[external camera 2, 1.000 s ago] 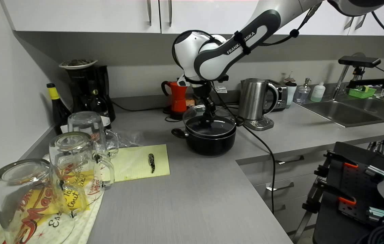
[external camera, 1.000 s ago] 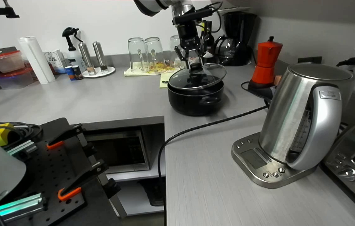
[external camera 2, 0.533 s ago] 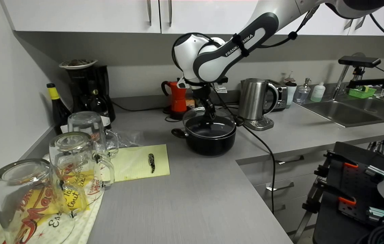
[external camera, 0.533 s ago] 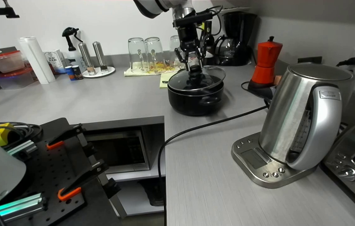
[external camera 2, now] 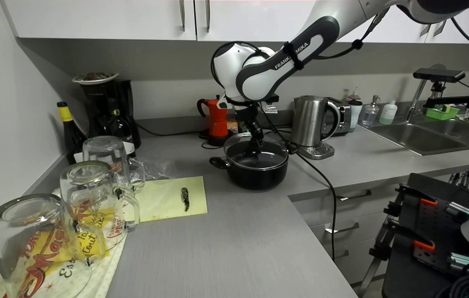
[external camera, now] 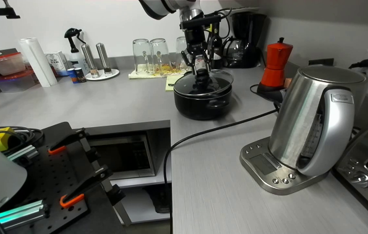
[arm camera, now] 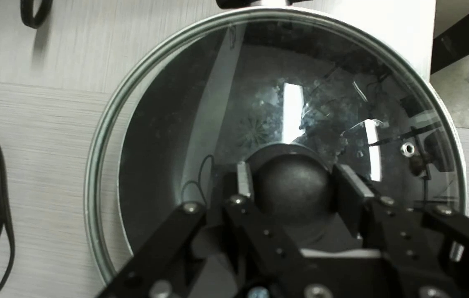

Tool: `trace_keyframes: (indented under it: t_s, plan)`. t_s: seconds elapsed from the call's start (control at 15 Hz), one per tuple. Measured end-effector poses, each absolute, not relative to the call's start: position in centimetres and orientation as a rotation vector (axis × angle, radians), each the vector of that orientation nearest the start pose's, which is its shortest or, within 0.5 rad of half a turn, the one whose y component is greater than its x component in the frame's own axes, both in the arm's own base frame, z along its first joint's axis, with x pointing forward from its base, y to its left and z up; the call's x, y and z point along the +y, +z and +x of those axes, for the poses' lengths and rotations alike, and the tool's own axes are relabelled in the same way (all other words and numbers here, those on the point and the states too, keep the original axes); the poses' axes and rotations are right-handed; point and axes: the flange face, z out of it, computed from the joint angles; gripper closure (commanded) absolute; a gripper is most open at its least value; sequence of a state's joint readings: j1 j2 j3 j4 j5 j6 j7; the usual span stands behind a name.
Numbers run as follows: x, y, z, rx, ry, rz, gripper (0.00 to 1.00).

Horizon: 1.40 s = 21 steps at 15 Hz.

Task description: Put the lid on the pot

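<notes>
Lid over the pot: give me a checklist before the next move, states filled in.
1. Gripper on the lid's knob: ok, seems closed on it.
2. Lid level: not ok, it tilts in an exterior view, one side raised above the pot.
3. Lid centred: cannot tell; the wrist view shows a strip of counter through it along one side, which the tilt may explain.
4. Rim touching the pot: cannot tell.
5. Pot upright on the counter: ok.
6. Black cord clear of the pot: ok, it runs apart from it.
</notes>
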<state>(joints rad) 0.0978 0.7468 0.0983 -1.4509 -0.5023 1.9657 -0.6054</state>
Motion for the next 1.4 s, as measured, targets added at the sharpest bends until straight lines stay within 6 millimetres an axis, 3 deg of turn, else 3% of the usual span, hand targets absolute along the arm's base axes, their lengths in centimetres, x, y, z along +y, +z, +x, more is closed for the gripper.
trace_keyframes:
  t_s: [0.93, 1.0, 1.07, 1.4]
  plan:
    - [8.78, 22.29, 69.47, -1.678, 0.529, -2.937, 0.75]
    - [8.76, 22.27, 69.49, -1.677, 0.53, -2.935, 0.65]
    - [8.76, 22.27, 69.5, -1.679, 0.531, -2.932, 0.25]
    - [8.66, 22.43, 69.49, -1.683, 0.555, -2.921, 0.0]
